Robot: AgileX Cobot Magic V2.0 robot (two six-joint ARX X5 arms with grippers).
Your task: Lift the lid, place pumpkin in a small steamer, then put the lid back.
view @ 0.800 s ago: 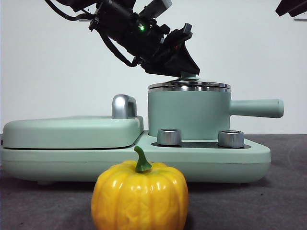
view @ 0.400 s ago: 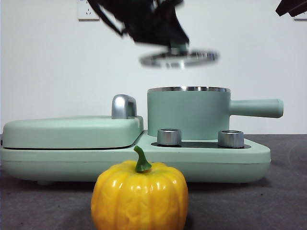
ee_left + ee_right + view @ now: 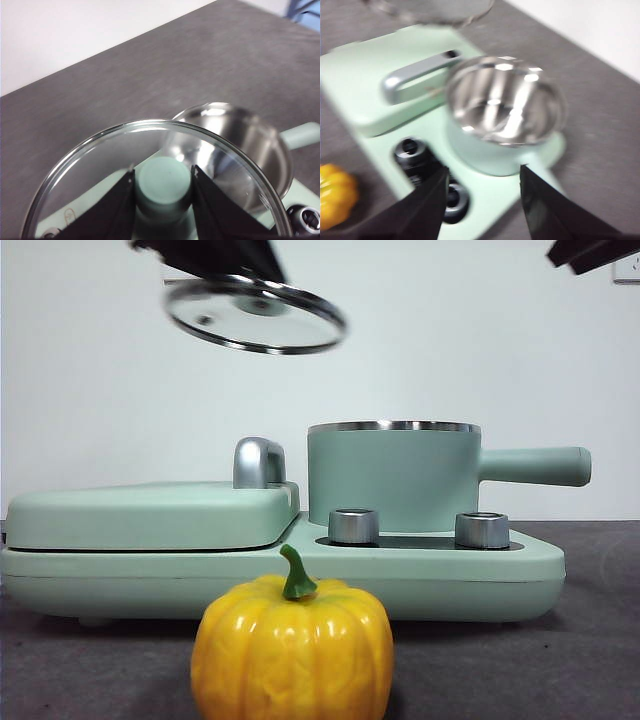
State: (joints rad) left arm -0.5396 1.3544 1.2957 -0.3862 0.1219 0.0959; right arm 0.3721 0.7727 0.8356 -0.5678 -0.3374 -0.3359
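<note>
Lid (image 3: 255,315) tilted, high above griddle cover (image 3: 150,515), left fingers (image 3: 115,210) clamped on knob; right fingers (image 3: 427,200) apart; steamer (image 3: 395,475) rim uncovered.

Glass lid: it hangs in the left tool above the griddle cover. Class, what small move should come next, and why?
Probably set the glass lid down aside. The left tool grips its knob, the steamer pot stands open, and the pumpkin waits on the table.
</note>
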